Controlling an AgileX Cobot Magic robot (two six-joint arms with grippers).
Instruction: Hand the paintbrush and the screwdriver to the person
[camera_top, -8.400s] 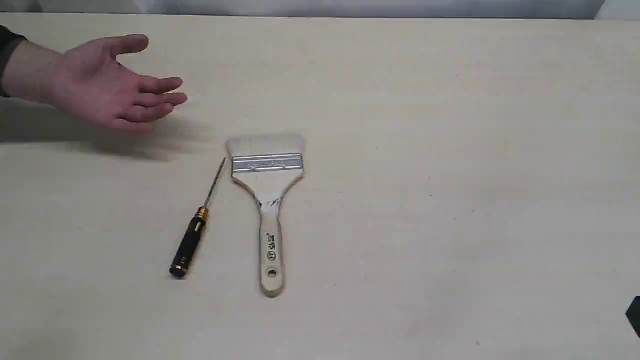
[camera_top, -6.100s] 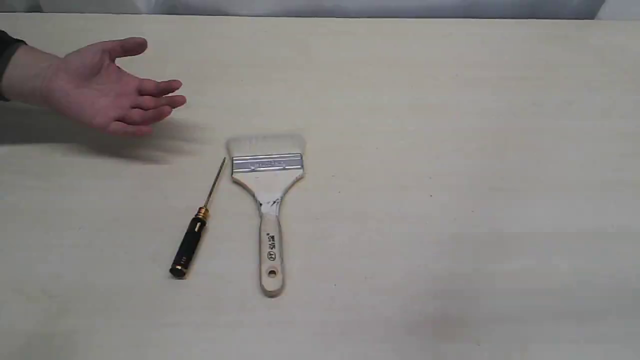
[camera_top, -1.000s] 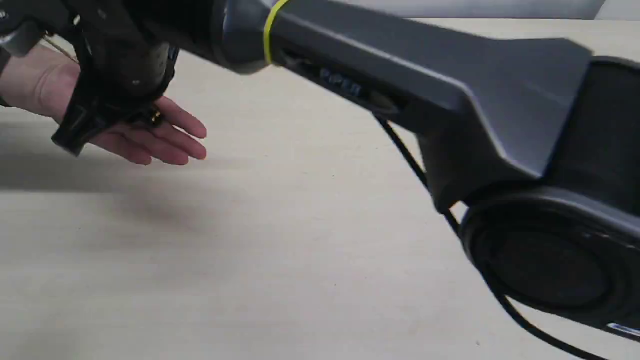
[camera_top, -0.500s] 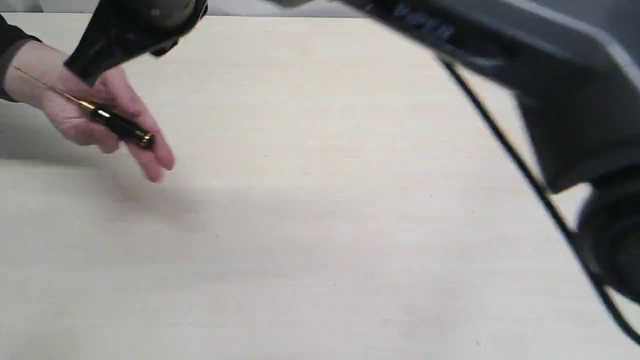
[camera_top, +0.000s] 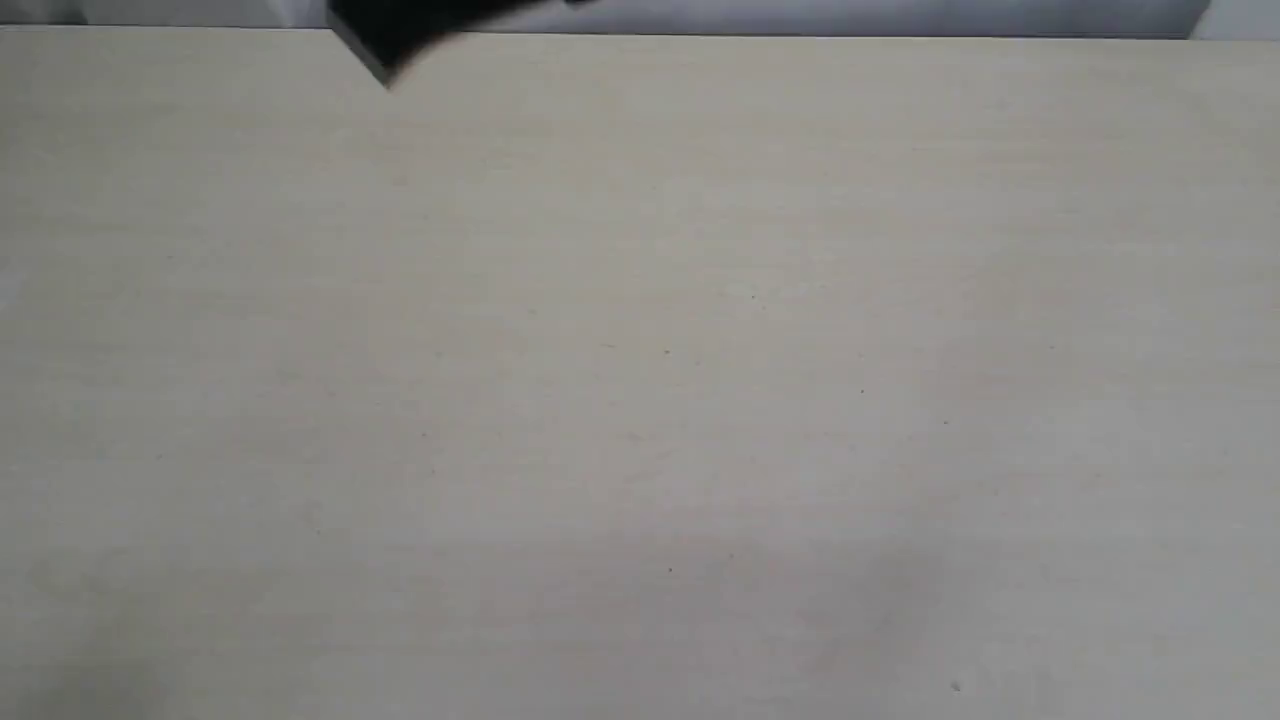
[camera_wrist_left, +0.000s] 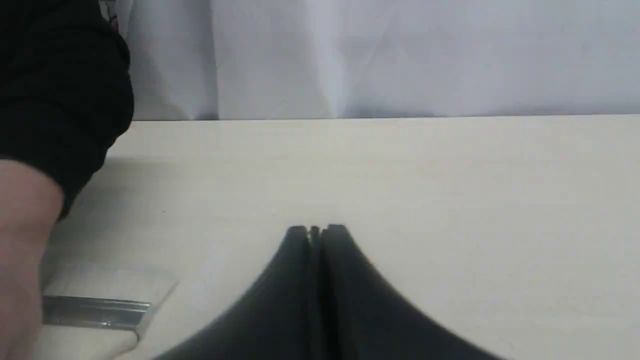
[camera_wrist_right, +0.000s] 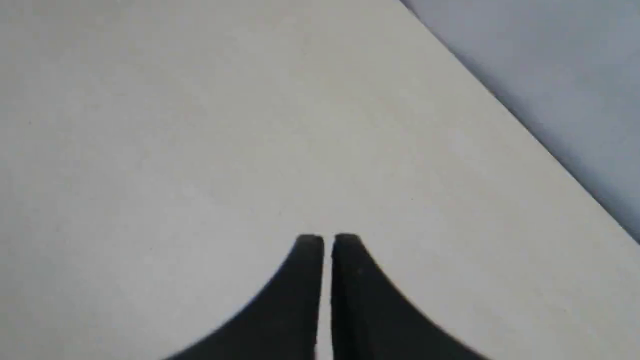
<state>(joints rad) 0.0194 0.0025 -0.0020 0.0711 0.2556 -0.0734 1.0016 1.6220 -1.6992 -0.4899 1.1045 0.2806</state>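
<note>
Step in hand: judged to be clearing the arms away after the handover; no tool lies on the table in the exterior view.
Left gripper: fingers pressed together, empty, well above the table.
Right gripper: fingers almost touching, thin slit between, empty.
Paintbrush: silver band and pale bristles at the edge of the left wrist view, just beside the person's forearm.
Doing it well: lift first, then draw away from the forearm and dark sleeve, fingers kept closed so nothing snags the bristles.
Person's hand: out of view; released, clenched or grasping cannot be told.
Screwdriver: in no view.
Cut off: the brush handle, so held or lying is unclear; a black robot part at the exterior view's top edge, arm unidentified.
</note>
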